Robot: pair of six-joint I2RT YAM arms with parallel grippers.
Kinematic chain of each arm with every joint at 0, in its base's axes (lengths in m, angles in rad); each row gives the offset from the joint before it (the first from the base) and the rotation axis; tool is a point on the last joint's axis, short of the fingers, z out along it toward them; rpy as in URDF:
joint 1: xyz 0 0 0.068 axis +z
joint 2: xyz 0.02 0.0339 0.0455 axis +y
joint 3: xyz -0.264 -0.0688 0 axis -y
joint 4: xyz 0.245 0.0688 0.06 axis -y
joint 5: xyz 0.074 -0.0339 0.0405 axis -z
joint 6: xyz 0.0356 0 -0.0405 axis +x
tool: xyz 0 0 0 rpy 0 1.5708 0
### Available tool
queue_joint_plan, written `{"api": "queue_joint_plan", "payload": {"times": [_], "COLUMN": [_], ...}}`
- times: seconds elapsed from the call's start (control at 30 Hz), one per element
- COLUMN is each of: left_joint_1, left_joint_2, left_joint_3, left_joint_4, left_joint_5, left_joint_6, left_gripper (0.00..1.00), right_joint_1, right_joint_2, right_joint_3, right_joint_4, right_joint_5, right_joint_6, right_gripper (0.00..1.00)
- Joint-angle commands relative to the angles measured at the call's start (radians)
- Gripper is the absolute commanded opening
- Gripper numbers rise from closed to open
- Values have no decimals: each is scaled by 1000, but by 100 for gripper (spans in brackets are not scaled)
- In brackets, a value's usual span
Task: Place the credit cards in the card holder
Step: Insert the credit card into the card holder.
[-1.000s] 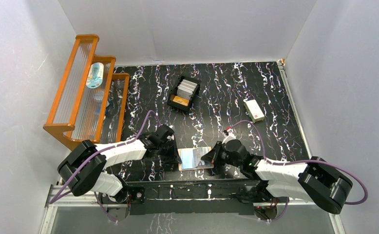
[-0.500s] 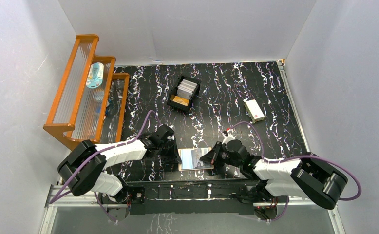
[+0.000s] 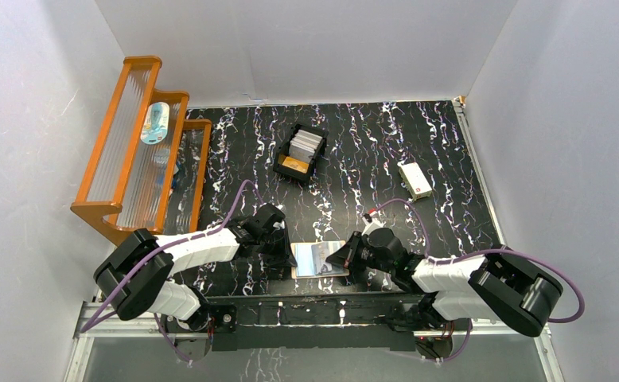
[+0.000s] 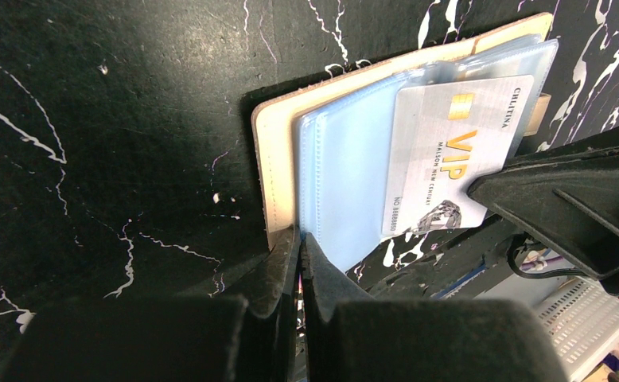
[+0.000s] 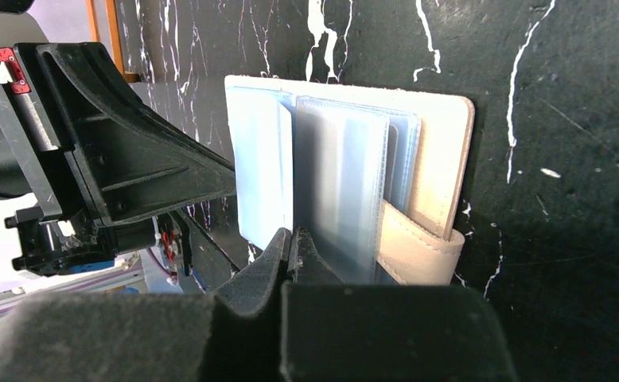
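The tan card holder lies open near the table's front edge, its clear sleeves up. In the left wrist view a whitish-grey VIP credit card sits partly inside a sleeve of the card holder. My left gripper is shut on the holder's near edge, where the sleeves meet the cover. My right gripper is shut on the outer edge of the credit card, beside the holder's snap tab. From above, the left gripper and right gripper flank the holder.
A black divided tray with more cards, whitish-grey and orange-gold, stands at the back middle. A white box with a red mark lies to the right. An orange stepped rack holding a bottle fills the left side.
The right arm's rear links have swung a little to the left. Both grippers, the card and the holder stay where they were.
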Motion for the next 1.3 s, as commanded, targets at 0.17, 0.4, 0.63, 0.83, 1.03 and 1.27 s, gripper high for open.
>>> {"api": "queue_joint_plan", "payload": {"times": [0.17, 0.4, 0.63, 0.83, 1.03, 1.27], "left_joint_1": [-21, -23, -26, -26, -26, -26], "left_joint_2": [-10, -6, 4, 1, 7, 2], "left_joint_3": [-12, -9, -5, -6, 1, 2], "left_joint_4": [-73, -75, -75, -75, -75, -79], "left_joint_5": [-34, -38, -39, -41, -32, -32], "left_joint_6": [2, -1, -2, -1, -1, 1], "left_gripper": [0, 0, 0, 0, 0, 0], "right_joint_1": [-1, -1, -1, -1, 1, 8], "right_joint_2": [71, 63, 4, -2, 55, 108], "right_joint_3": [87, 201, 307, 373, 387, 399], "right_joint_4": [-55, -348, -610, -666, -617, -563], "right_joint_5": [-55, -13, 63, 64, 45, 16], "right_joint_6": [-71, -118, -186, -231, -226, -228], "right_gripper": [10, 29, 45, 48, 49, 47]}}
